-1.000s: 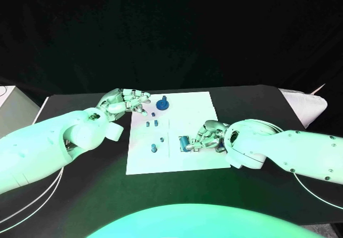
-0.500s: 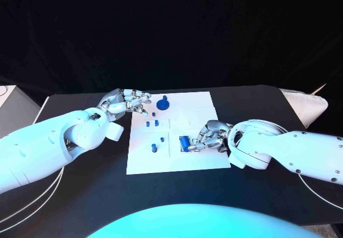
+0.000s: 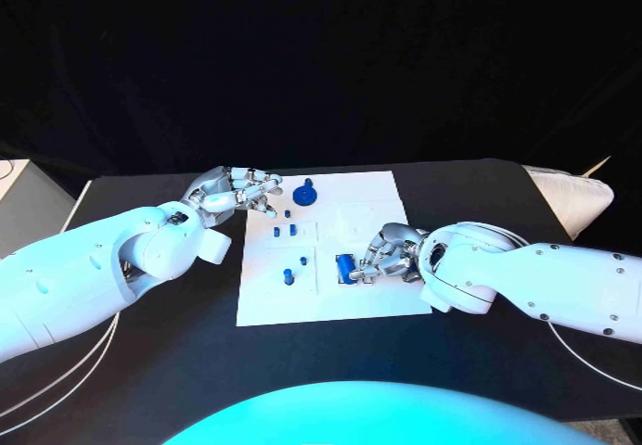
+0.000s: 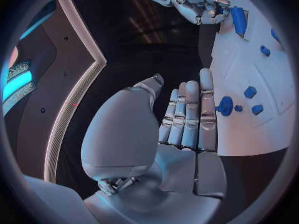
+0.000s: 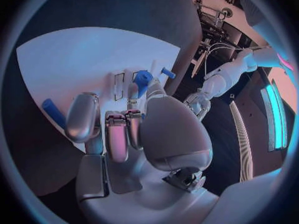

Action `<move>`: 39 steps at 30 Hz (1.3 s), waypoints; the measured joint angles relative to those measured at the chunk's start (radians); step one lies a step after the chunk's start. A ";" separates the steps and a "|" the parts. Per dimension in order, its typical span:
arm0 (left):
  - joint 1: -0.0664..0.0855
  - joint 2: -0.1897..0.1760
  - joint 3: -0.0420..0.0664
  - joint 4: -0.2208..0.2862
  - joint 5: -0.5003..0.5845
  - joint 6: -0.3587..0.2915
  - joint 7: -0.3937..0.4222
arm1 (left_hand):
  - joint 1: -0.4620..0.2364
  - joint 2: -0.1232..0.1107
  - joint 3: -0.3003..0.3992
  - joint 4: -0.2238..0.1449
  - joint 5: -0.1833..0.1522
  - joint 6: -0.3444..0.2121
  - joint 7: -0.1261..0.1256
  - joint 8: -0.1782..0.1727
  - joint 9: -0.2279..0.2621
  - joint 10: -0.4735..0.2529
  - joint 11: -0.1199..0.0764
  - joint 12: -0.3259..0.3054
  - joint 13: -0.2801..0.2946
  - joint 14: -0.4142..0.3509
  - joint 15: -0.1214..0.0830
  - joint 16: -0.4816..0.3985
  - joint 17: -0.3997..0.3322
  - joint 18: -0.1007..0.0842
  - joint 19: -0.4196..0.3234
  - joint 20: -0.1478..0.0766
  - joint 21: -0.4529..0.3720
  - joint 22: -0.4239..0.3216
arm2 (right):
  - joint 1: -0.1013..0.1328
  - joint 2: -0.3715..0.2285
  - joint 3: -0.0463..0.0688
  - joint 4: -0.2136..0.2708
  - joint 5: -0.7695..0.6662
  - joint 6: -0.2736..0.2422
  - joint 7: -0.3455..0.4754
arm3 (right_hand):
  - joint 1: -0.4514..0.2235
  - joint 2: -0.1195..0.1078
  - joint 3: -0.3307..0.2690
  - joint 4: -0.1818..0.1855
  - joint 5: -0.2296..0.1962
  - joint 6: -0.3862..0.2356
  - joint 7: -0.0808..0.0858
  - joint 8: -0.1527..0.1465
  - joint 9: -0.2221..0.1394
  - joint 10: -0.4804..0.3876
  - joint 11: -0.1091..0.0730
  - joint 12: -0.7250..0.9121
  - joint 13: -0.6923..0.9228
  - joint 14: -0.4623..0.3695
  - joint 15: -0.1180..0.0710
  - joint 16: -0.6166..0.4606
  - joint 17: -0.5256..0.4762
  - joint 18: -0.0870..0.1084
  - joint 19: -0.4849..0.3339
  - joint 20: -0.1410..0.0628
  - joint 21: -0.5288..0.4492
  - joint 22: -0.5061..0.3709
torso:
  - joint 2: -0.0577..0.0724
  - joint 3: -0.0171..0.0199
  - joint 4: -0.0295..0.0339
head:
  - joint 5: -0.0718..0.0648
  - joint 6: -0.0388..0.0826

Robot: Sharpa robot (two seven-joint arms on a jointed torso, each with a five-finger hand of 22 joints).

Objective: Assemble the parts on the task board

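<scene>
Near side first: the right hand (image 3: 384, 257) sits over the task board (image 3: 335, 301) on the black table (image 3: 174, 362), a fingertip against a blue block (image 3: 345, 268). The right wrist view adds a second blue piece (image 5: 54, 112) lying loose. Mid-board, small blue pegs (image 3: 287, 275). At the far left corner, the left hand (image 3: 238, 193), fingers curled and holding nothing, beside a round blue part (image 3: 306, 196). No readable writing.

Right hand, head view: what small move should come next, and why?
Probably nudge the blue part slightly into its outline on the task board. The right hand has a fingertip against it at the board's near right area, while the left hand rests at the far left edge, holding nothing.
</scene>
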 measured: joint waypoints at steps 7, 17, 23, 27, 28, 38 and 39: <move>0.000 0.001 0.000 0.000 0.000 0.001 -0.001 | 0.000 0.000 0.000 0.000 0.000 0.000 0.000 0.000 0.001 0.000 0.000 0.000 0.000 0.000 0.000 -0.003 -0.001 0.000 -0.003 0.003 0.000 0.001 | -0.004 0.010 0.000 -0.011 -0.022 -0.011 -0.021 | 0.004 0.004 0.000 0.000 0.000 0.000 0.000 0.000 -0.001 0.000 0.000 0.004 0.000 0.000 0.000 0.000 0.000 0.000 0.000 0.000 0.000 0.000 | 0.000 -0.0006 -0.0001 | -0.001 0.000; 0.000 0.001 0.000 0.000 0.000 0.002 -0.002 | 0.000 0.000 0.000 0.000 0.000 0.000 0.000 0.000 0.001 0.000 0.000 0.000 0.000 0.000 0.000 -0.004 -0.001 0.000 -0.004 0.004 0.000 0.002 | -0.010 0.027 -0.001 -0.023 -0.042 -0.014 -0.029 | 0.007 0.006 0.000 0.000 -0.002 0.000 0.000 0.000 -0.002 -0.001 0.001 0.005 0.000 0.000 0.000 0.000 0.000 0.000 0.000 0.000 0.000 0.000 | 0.000 -0.0007 -0.0001 | -0.002 0.000; 0.000 0.001 0.000 0.000 0.000 0.003 -0.002 | 0.000 0.000 0.000 0.000 0.000 0.000 0.000 0.000 0.001 0.000 0.000 0.000 0.000 0.000 0.000 -0.004 -0.001 0.000 -0.004 0.004 0.000 0.002 | -0.016 0.035 -0.001 -0.033 -0.048 -0.013 -0.029 | 0.012 0.004 0.000 0.000 -0.010 0.000 0.000 0.000 -0.003 0.000 0.000 0.003 0.000 0.000 0.000 0.000 0.000 0.000 0.000 0.000 0.000 0.000 | 0.000 -0.0005 -0.0001 | -0.001 0.000; 0.000 0.000 0.000 0.000 0.000 0.004 -0.002 | 0.000 0.000 0.000 0.000 0.000 0.000 0.000 0.000 0.001 0.000 0.000 0.000 0.000 0.000 0.000 -0.004 -0.001 0.000 -0.004 0.004 0.000 0.002 | -0.018 0.036 -0.001 -0.037 -0.050 -0.008 -0.029 | 0.012 0.004 0.000 0.000 -0.014 0.000 0.000 0.000 -0.003 0.001 -0.001 0.002 0.000 0.000 0.000 0.000 0.000 0.000 0.000 0.000 0.000 0.000 | 0.000 -0.0005 -0.0001 | 0.000 0.000; 0.000 0.000 0.000 0.000 0.000 0.004 -0.002 | 0.000 0.000 0.000 0.000 0.000 0.000 0.000 0.000 0.001 0.000 0.000 0.000 0.000 0.000 0.000 -0.004 -0.001 0.000 -0.004 0.004 0.000 0.002 | -0.019 0.036 -0.001 -0.038 -0.050 -0.006 -0.029 | 0.017 -0.002 0.000 0.000 -0.014 0.000 0.000 0.000 -0.004 0.001 -0.001 0.002 0.000 0.000 0.000 0.000 0.000 0.000 0.000 0.000 0.000 0.000 | 0.000 -0.0006 -0.0003 | 0.000 0.000; 0.000 0.000 0.000 0.000 0.000 0.005 -0.003 | 0.005 0.005 0.000 0.000 0.000 0.000 0.000 0.000 0.000 0.000 0.000 0.000 0.000 0.000 0.000 -0.004 -0.002 0.000 -0.007 0.000 0.007 0.005 | -0.023 0.038 0.000 -0.044 -0.052 0.015 -0.029 | 0.057 -0.030 0.004 -0.004 -0.019 0.000 0.000 0.000 -0.010 0.002 -0.002 -0.001 0.000 0.000 0.000 0.000 0.000 0.000 0.000 0.000 0.000 0.000 | 0.000 -0.0005 -0.0007 | 0.000 0.000; 0.000 0.000 0.000 0.000 0.000 0.005 -0.003 | 0.005 0.005 0.000 0.000 0.000 0.000 0.000 0.000 0.000 0.000 0.000 0.000 0.000 0.000 0.000 -0.004 -0.002 0.000 -0.007 0.000 0.007 0.005 | -0.023 0.038 0.000 -0.044 -0.052 0.015 -0.028 | 0.061 -0.030 0.007 -0.007 -0.019 0.002 -0.002 0.000 -0.011 0.002 -0.002 -0.002 0.000 0.000 0.000 0.000 0.000 0.000 0.000 0.000 0.000 0.000 | 0.000 -0.0004 -0.0007 | 0.000 0.000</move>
